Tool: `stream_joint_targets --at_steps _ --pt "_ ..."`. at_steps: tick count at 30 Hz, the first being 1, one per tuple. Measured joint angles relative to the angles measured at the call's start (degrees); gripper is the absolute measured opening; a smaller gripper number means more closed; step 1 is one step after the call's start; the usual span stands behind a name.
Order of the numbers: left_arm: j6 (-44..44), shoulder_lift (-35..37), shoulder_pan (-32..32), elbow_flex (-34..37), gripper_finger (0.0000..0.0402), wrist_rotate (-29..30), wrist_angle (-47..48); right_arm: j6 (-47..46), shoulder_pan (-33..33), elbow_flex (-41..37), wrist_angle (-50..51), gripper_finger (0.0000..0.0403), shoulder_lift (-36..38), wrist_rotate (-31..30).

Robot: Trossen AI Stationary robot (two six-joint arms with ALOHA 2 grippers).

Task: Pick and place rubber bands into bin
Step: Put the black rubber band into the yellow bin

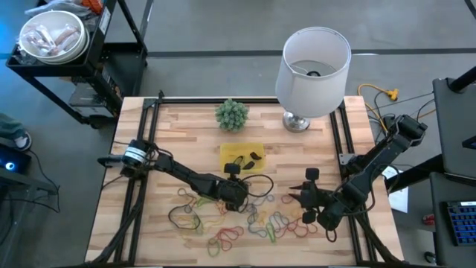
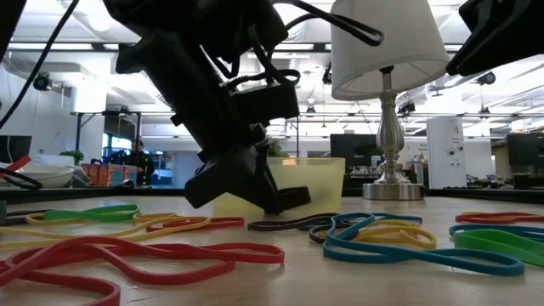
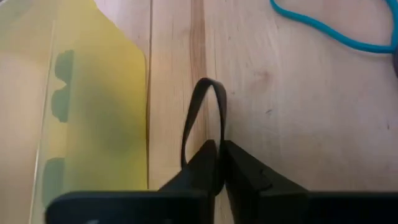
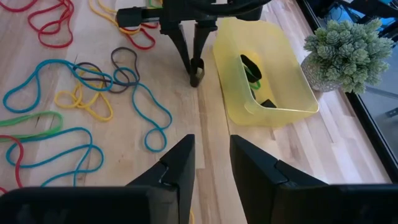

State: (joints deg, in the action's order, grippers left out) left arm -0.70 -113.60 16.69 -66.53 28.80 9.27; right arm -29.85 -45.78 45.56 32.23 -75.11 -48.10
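Observation:
Many coloured rubber bands (image 1: 245, 223) lie loose on the wooden table's near half. The yellow bin (image 1: 243, 158) stands at mid-table with a few dark and green bands inside it (image 4: 252, 68). My left gripper (image 1: 239, 195) is low over the wood just in front of the bin's near wall (image 3: 93, 93), shut on one dark rubber band (image 3: 205, 106). It also shows in the right wrist view (image 4: 196, 73). My right gripper (image 1: 294, 197) hovers open over the table's right half, and its fingers (image 4: 180, 165) hold nothing. My left gripper pinches the dark band between its two fingertips (image 3: 239, 168), with both strands (image 3: 185, 149) running in between them. The fingers slant down from the table's left. A narrow loop of the band (image 3: 214, 87) sticks out past the tips over the wood beside the bin.
A white-shaded lamp (image 1: 312, 63) and a small green plant (image 1: 231, 114) stand at the table's far edge. A thin black cable (image 1: 262, 186) loops near my left gripper. A cart with a stack of white bowls stands off the table at far left.

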Motion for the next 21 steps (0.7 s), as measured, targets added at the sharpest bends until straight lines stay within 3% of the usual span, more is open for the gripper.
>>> stream_joint_targets --at_steps 12,17,21 --pt "0.4 4.0 3.1 -1.3 0.0000 0.7 1.1 0.0 0.0 0.0 0.0 0.0081 0.0 0.0" --pt "2.5 9.9 3.9 -1.0 0.0000 8.8 5.2 0.0 0.0 0.0 0.0 0.0085 0.0 0.0" --pt "3.7 14.3 1.8 -0.4 0.0000 10.9 8.2 -0.2 0.0 0.0 -0.1 0.0085 0.0 0.0"
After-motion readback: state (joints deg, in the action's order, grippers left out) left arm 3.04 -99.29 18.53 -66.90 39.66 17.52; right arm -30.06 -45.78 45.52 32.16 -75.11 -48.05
